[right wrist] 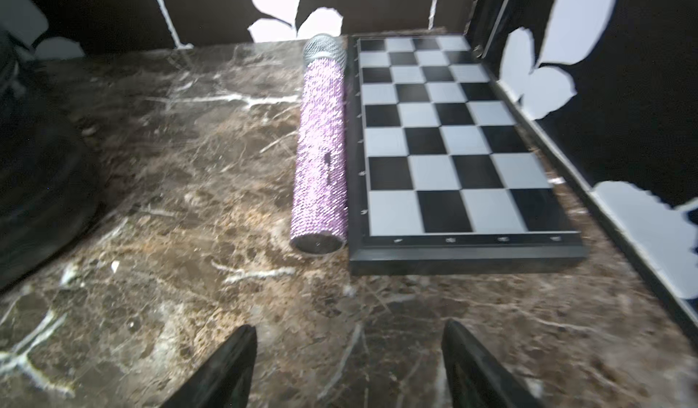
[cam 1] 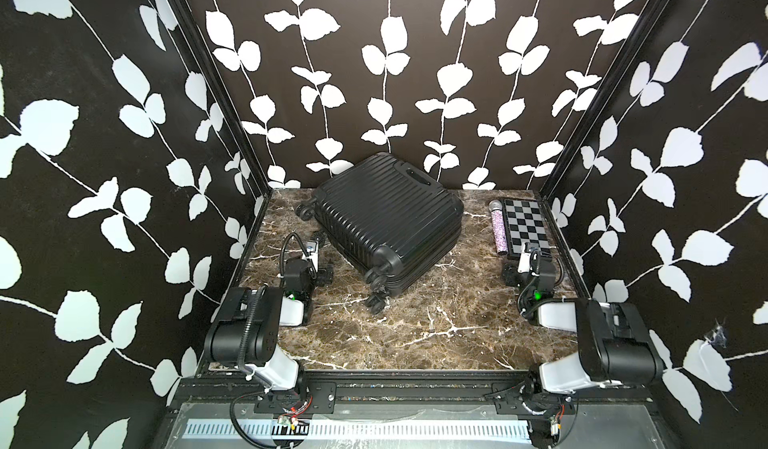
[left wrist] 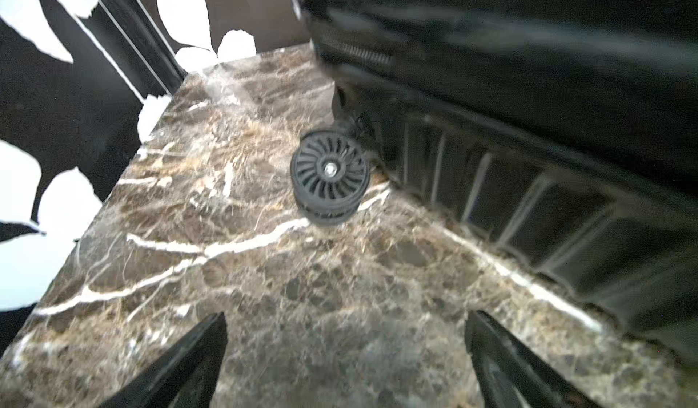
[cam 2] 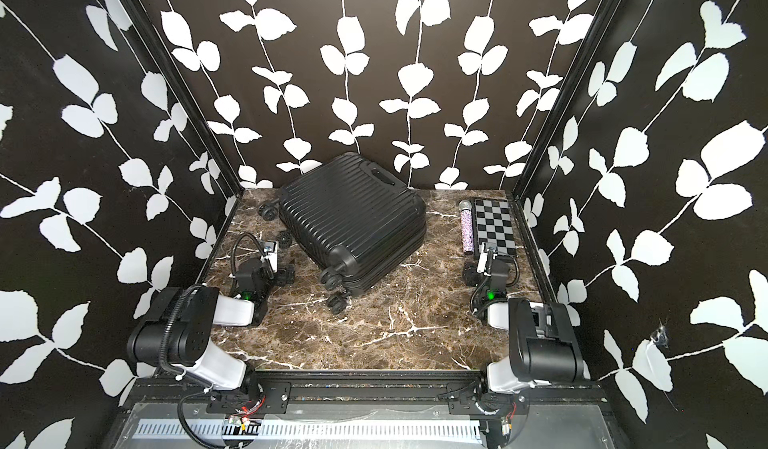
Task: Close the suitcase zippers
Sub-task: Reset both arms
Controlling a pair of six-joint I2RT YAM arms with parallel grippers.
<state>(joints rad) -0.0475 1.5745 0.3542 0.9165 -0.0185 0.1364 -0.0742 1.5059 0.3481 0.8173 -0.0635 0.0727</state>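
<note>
Both spread, empty: left gripper (left wrist: pixel 347 315) low over counter (cam 1: pixel 436 334), near suitcase (cam 1: pixel 386 218) wheel (left wrist: pixel 330 176); right gripper (right wrist: pixel 349 327) near pink microphone (right wrist: pixel 325 142) lying beside checkered box (right wrist: pixel 453 142). Suitcase lies flat at counter's middle-back, shells together, zippers (left wrist: pixel 368 55) along rim seam (pulls too small to see).

Black walls (cam 1: pixel 374 31) with white leaf vines, brown white-veined marble tabletop (cam 1: pixel 436 322), black corner posts (cam 1: pixel 222 94)

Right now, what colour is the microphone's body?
Glittery lilac microphone, silver mesh head; clearest in the right wrist view.

Black ribbed suitcase (cam 1: pixel 388 214), lilac glittery microphone (right wrist: pixel 323 145), black-and-white checkered board (right wrist: pixel 453 138).
</note>
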